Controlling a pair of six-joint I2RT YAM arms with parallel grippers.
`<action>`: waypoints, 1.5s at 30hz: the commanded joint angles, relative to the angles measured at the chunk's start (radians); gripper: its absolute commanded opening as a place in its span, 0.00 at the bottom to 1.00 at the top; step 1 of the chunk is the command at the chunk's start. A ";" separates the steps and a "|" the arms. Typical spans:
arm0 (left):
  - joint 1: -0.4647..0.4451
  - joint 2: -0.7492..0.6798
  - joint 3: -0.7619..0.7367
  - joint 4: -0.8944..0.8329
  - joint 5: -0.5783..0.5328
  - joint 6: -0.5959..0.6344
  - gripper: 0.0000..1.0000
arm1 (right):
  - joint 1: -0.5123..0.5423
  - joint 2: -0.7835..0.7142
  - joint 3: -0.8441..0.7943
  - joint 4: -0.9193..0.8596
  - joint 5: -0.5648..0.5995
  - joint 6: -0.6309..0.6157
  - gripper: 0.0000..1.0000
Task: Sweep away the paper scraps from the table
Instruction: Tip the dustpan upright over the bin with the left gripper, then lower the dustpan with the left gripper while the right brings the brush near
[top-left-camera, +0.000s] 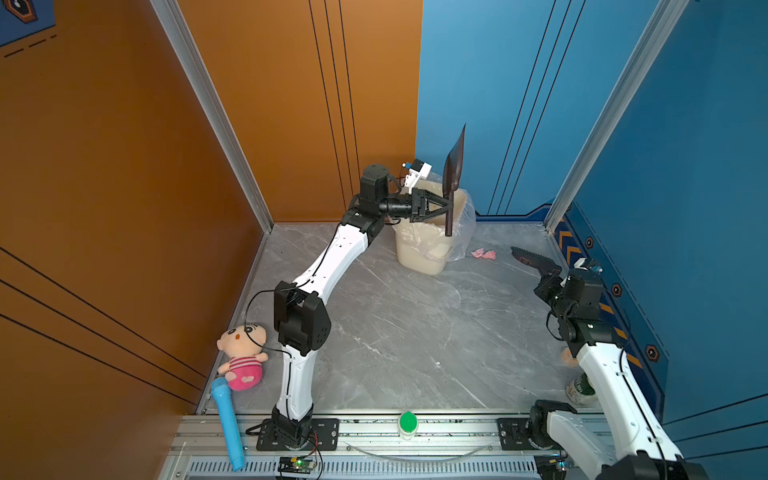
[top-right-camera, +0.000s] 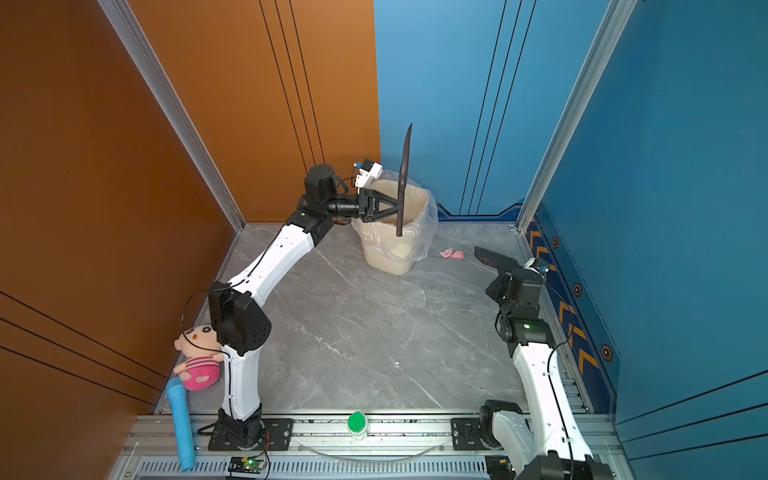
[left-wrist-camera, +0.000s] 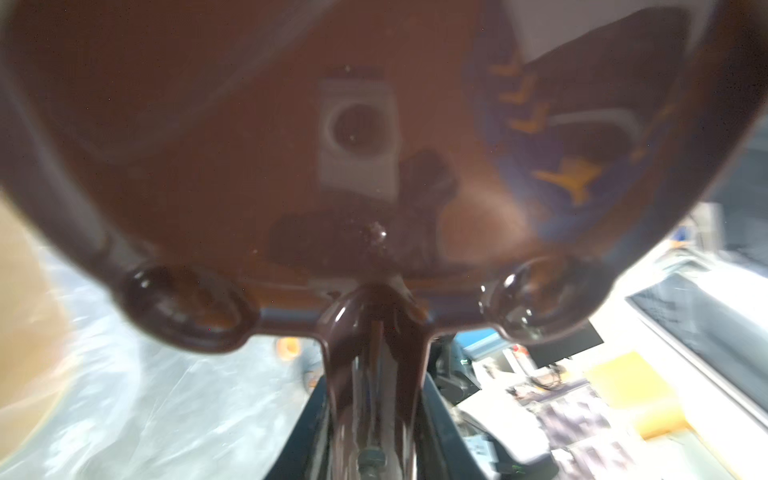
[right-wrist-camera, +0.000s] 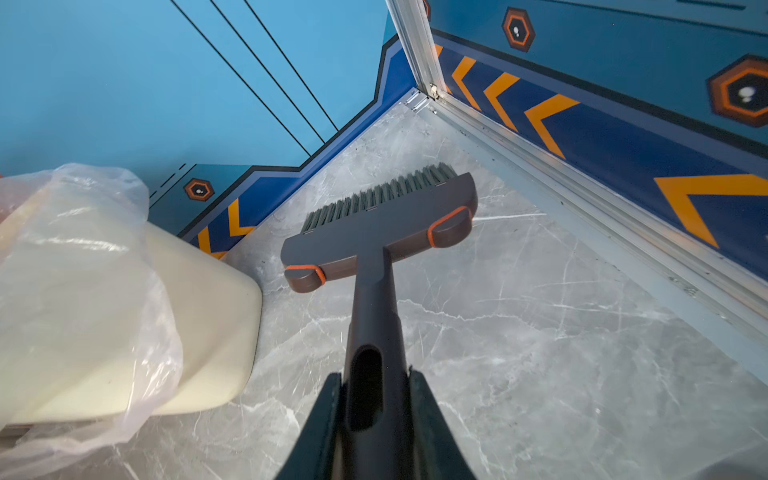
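Observation:
Pink paper scraps (top-left-camera: 484, 253) (top-right-camera: 451, 254) lie on the grey table (top-left-camera: 415, 332) between the bin and the brush; the wrist views do not show them. My left gripper (top-left-camera: 446, 206) (top-right-camera: 398, 206) (left-wrist-camera: 374, 419) is shut on the handle of a dark brown dustpan (top-left-camera: 455, 162) (top-right-camera: 405, 166) (left-wrist-camera: 291, 145), held upright over the cream bin (top-left-camera: 415, 253) (top-right-camera: 386, 253). My right gripper (top-left-camera: 548, 276) (right-wrist-camera: 374, 399) is shut on the handle of a dark brush (top-left-camera: 534, 259) (top-right-camera: 496, 259) (right-wrist-camera: 378, 224), whose bristles point toward the far right corner, right of the scraps.
The bin (right-wrist-camera: 199, 311) carries a clear plastic liner. A plush doll (top-left-camera: 241, 357) and a blue tube (top-left-camera: 228, 424) lie at the left edge. A green-capped bottle (top-left-camera: 407, 424) stands on the front rail, another bottle (top-left-camera: 579, 390) behind the right arm. Walls close three sides.

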 joint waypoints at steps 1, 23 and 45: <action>0.003 -0.088 0.069 -0.546 -0.217 0.475 0.00 | 0.032 0.076 0.103 0.127 0.053 0.017 0.00; -0.055 -0.474 -0.609 -0.755 -0.793 0.661 0.00 | 0.215 0.620 0.482 0.022 0.260 -0.030 0.00; -0.179 -0.479 -0.749 -0.889 -0.959 0.730 0.00 | 0.292 0.729 0.470 -0.086 0.199 -0.052 0.00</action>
